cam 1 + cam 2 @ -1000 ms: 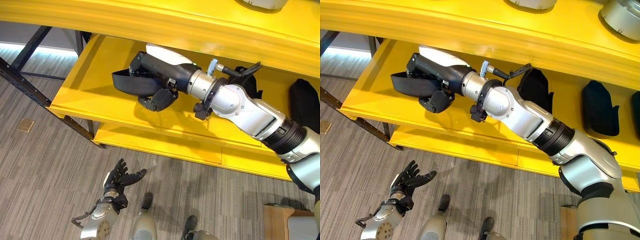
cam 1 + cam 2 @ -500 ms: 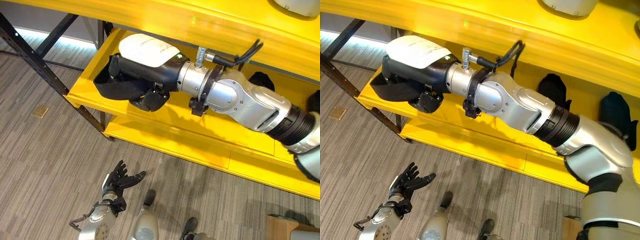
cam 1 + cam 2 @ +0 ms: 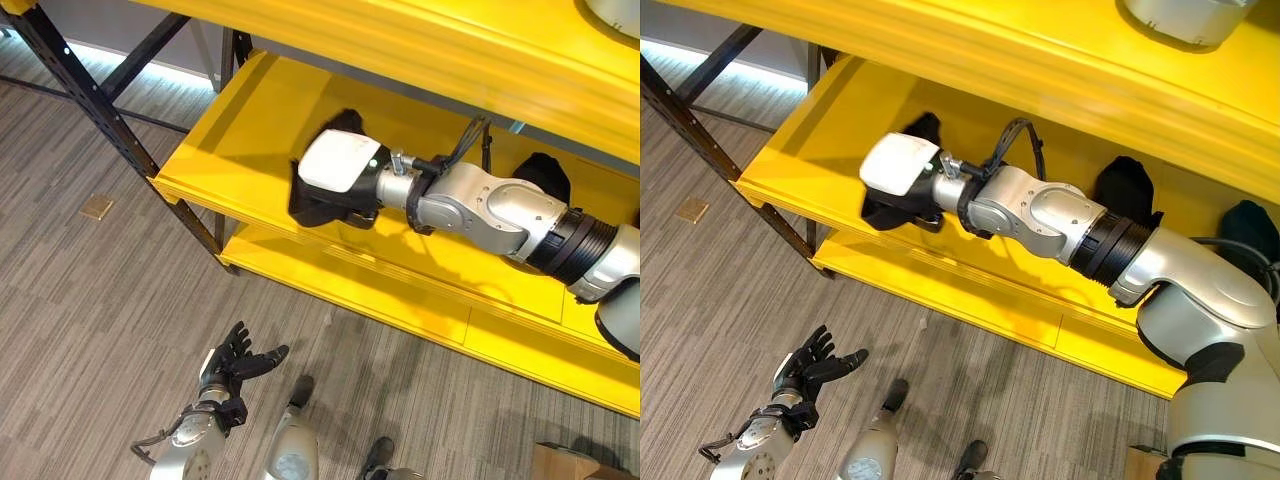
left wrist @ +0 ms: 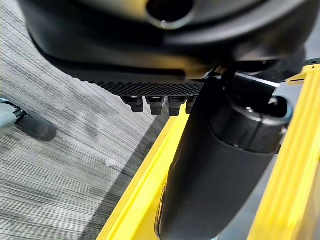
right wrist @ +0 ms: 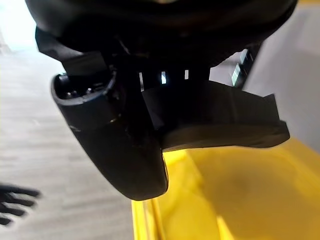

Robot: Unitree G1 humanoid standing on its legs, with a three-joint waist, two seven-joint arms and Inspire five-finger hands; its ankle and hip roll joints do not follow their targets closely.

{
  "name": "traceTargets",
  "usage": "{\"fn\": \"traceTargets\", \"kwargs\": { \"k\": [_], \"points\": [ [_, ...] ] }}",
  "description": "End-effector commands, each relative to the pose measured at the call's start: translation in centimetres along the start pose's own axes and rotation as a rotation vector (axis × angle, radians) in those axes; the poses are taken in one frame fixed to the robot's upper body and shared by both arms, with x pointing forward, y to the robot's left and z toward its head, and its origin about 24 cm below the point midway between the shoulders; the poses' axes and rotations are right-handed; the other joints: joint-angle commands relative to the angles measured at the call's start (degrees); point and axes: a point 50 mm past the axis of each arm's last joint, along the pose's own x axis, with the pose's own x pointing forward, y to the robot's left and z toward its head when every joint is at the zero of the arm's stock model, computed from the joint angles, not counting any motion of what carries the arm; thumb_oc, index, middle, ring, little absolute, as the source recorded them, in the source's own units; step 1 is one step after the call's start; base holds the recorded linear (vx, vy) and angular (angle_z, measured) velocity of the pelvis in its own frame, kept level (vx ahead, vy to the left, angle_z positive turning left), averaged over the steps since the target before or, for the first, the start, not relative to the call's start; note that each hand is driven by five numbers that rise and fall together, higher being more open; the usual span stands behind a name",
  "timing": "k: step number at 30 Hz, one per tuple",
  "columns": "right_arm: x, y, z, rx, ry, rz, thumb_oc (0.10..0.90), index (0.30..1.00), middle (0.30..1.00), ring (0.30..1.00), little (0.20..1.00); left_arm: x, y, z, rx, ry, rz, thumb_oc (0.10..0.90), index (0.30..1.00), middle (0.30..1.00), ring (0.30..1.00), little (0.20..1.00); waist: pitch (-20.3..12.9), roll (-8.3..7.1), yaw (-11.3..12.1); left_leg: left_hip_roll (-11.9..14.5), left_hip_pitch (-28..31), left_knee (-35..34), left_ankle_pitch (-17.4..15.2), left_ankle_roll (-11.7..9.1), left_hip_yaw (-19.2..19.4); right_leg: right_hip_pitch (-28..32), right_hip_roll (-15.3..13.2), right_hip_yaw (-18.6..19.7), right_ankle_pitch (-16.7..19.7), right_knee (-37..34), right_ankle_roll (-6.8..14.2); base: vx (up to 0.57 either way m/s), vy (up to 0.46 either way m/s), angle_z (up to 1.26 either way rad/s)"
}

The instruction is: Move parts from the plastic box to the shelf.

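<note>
Curling round a black part [image 5: 225,122], the fingers [image 5: 120,145] of our right hand [image 3: 340,175] stay closed on it, and in the right wrist view we see the thumb and the fingers clamped on the flat dark piece, which juts out past them over the yellow board. We hold this part low over the middle level of the yellow shelf [image 3: 240,130], close to its front edge and towards its left end; whether the part touches the board we cannot tell. Our right arm reaches in from the right, under the shelf's upper level. Further right on the same level we see another black part [image 3: 1125,185] behind our forearm, and a third black part [image 3: 1250,225] at the right edge. Our left hand [image 3: 235,360] hangs low over the grey striped floor [image 3: 90,300], well apart from the shelf, palm facing inward, with its fingers [image 3: 815,350] spread and relaxed and nothing in them. A small tan square [image 3: 97,207] lies on the floor near the shelf's dark leg [image 3: 120,125].
</note>
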Motion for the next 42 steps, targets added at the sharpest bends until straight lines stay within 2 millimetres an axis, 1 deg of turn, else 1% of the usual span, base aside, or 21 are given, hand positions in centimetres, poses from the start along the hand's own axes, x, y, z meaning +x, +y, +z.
{"fn": "traceTargets", "kwargs": {
  "k": [1, 2, 3, 4, 5, 7, 8, 9, 10, 11, 13, 14, 17, 24, 30, 42],
  "points": [
    [-0.5, -6.8, -1.2, -0.138, 0.051, -0.242, 0.4, 0.3, 0.3, 0.3, 0.3, 0.2, -0.2, 4.9, 0.084, -0.204, -0.085, 0.9, 1.0, 1.0, 1.0, 1.0, -1.11, -4.31, 0.7, 3.65, -1.28, 0.97, -3.17, -0.59, 0.29, 5.11, -5.75, 0.66, 2.53, -5.56, 3.96, 0.0, 0.0, 0.0],
    [-0.5, -6.8, -1.2, -0.138, 0.051, -0.242, 0.4, 0.3, 0.3, 0.3, 0.3, 0.2, -0.2, 4.9, 0.084, -0.204, -0.085, 0.9, 1.0, 1.0, 1.0, 1.0, -1.16, -4.33, 0.67, 3.63, -1.34, 0.96, -3.14, -0.58, 0.27, 5.07, -5.76, 0.64, 2.56, -5.58, 3.97, 0.0, 0.0, 0.0],
    [-0.5, -5.6, -2.2, -0.136, 0.102, -0.206, 0.4, 0.3, 0.3, 0.3, 0.3, 0.2, -0.3, 4.8, 0.087, -0.203, -0.091, 0.9, 1.0, 1.0, 1.0, 1.0, -0.97, -4.02, 0.61, 3.59, -1.54, 0.91, -3.01, -0.6, 0.22, 4.9, -5.82, 0.57, 2.58, -5.63, 3.98, 0.0, 0.0, 0.0],
    [-0.5, -4.9, -2.7, -0.133, 0.125, -0.186, 0.4, 0.3, 0.3, 0.3, 0.3, 0.3, -0.3, 4.8, 0.087, -0.202, -0.093, 0.9, 1.0, 1.0, 1.0, 1.0, -0.89, -3.84, 0.62, 3.59, -1.65, 0.91, -2.94, -0.59, 0.27, 4.89, -5.87, 0.53, 2.56, -5.68, 3.97, 0.0, 0.0, 0.0],
    [-0.4, -4.8, -2.7, -0.133, 0.125, -0.186, 0.4, 0.3, 0.3, 0.3, 0.3, 0.3, -0.3, 4.7, 0.088, -0.201, -0.093, 0.9, 1.0, 1.0, 1.0, 1.0, -0.92, -3.85, 0.64, 3.59, -1.66, 0.91, -2.94, -0.59, 0.27, 4.88, -5.86, 0.53, 2.57, -5.68, 3.97, 0.0, 0.0, 0.0],
    [-0.5, -2.7, -4.4, -0.167, 0.212, -0.1, 0.4, 0.3, 0.3, 0.3, 0.3, 0.3, -0.7, 4.6, 0.087, -0.202, -0.105, 0.9, 1.0, 1.0, 1.0, 1.0, -0.34, -3.12, 0.75, 3.55, -1.53, 0.97, -3.13, -0.77, 0.4, 4.88, -5.9, 0.58, 2.27, -5.55, 3.91, -0.02, 0.005, 0.0],
    [-0.5, -2.7, -4.4, -0.167, 0.213, -0.1, 0.4, 0.3, 0.3, 0.3, 0.3, 0.3, -0.7, 4.7, 0.087, -0.202, -0.106, 0.9, 1.0, 1.0, 1.0, 1.0, -0.41, -3.13, 0.7, 3.43, -1.77, 0.95, -2.86, -0.69, 0.33, 4.72, -5.97, 0.53, 2.54, -5.64, 3.94, -0.03, 0.009, 0.01],
    [-0.6, -1.7, -5.0, -0.17, 0.243, -0.06, 0.4, 0.3, 0.3, 0.3, 0.3, 0.3, -0.8, 4.6, 0.085, -0.203, -0.111, 0.9, 1.0, 1.0, 1.0, 1.0, -0.22, -2.86, 0.66, 3.38, -1.88, 0.92, -2.79, -0.65, 0.29, 4.59, -6.01, 0.55, 2.55, -5.65, 3.95, 0.0, 0.0, 0.0],
    [-0.5, -1.7, -5.0, -0.17, 0.243, -0.06, 0.4, 0.3, 0.3, 0.3, 0.3, 0.3, -0.8, 4.6, 0.085, -0.203, -0.111, 0.9, 1.0, 1.0, 1.0, 1.0, -0.28, -2.87, 0.63, 3.36, -1.95, 0.9, -2.75, -0.64, 0.27, 4.54, -6.02, 0.53, 2.59, -5.67, 3.96, -0.03, -0.004, -0.01],
    [-0.8, -0.9, -5.7, -0.182, 0.277, -0.034, 0.4, 0.3, 0.3, 0.3, 0.3, 0.3, -0.9, 4.5, 0.08, -0.203, -0.115, 0.9, 1.0, 1.0, 1.0, 1.0, 0.0, -2.48, 0.56, 3.46, -1.8, 0.86, -2.93, -0.75, 0.48, 4.5, -6.11, 0.66, 2.3, -5.51, 3.93, 0.0, 0.0, 0.0],
    [-0.8, -0.6, -5.9, -0.184, 0.286, -0.028, 0.4, 0.3, 0.3, 0.3, 0.3, 0.3, -0.9, 4.5, 0.079, -0.203, -0.114, 0.9, 1.0, 1.0, 1.0, 1.0, 0.05, -2.39, 0.57, 3.42, -1.87, 0.84, -2.86, -0.75, 0.49, 4.46, -6.12, 0.69, 2.3, -5.51, 3.91, -0.02, 0.003, -0.01],
    [-0.9, 0.1, -6.3, -0.193, 0.311, 0.002, 0.4, 0.3, 0.3, 0.3, 0.3, 0.3, -1.0, 4.5, 0.081, -0.203, -0.121, 0.9, 1.0, 1.0, 1.0, 1.0, 0.16, -2.08, 0.54, 3.28, -2.12, 0.73, -2.48, -0.67, 0.44, 4.23, -6.19, 0.7, 2.61, -5.62, 3.9, 0.0, 0.0, 0.0],
    [-1.1, 0.8, -6.8, -0.204, 0.337, 0.027, 0.4, 0.3, 0.3, 0.3, 0.3, 0.3, -1.0, 4.4, 0.085, -0.2, -0.124, 0.9, 1.0, 1.0, 1.0, 1.0, 0.07, -1.69, 0.5, 3.25, -2.21, 0.55, -2.28, -0.6, 0.44, 4.06, -6.27, 0.72, 2.76, -5.71, 3.91, -0.01, 0.005, 0.0],
    [-1.6, 1.0, -7.8, -0.211, 0.382, 0.029, 0.4, 0.3, 0.3, 0.3, 0.3, 0.3, -1.0, 4.4, 0.074, -0.203, -0.123, 0.9, 1.0, 1.0, 1.0, 1.0, -0.12, -1.35, 0.37, 3.23, -2.13, -0.04, -1.93, -0.65, 0.66, 3.95, -6.32, 0.71, 2.88, -6.13, 4.0, 0.0, 0.0, 0.0],
    [-2.1, 1.5, -8.7, -0.161, 0.435, 0.011, 0.4, 0.3, 0.3, 0.3, 0.3, 0.4, -1.0, 4.4, 0.075, -0.202, -0.122, 0.9, 1.0, 1.0, 1.0, 1.0, 0.13, -0.79, 0.34, 3.19, -2.07, 0.05, -2.08, -0.71, 0.72, 4.05, -6.36, 0.7, 2.8, -6.09, 3.94, 0.0, 0.0, 0.0],
    [-2.3, 0.4, -9.4, -0.115, 0.478, -0.07, 0.4, 0.3, 0.3, 0.3, 0.3, 0.4, -0.6, 4.5, 0.062, -0.212, -0.095, 0.9, 1.0, 1.0, 1.0, 1.0, 0.53, 0.0, 0.64, 2.74, -2.88, 0.1, -1.71, -0.76, 0.65, 3.55, -6.62, 0.35, 2.92, -6.09, 3.9, 0.0, 0.0, 0.0]
  ]
}}
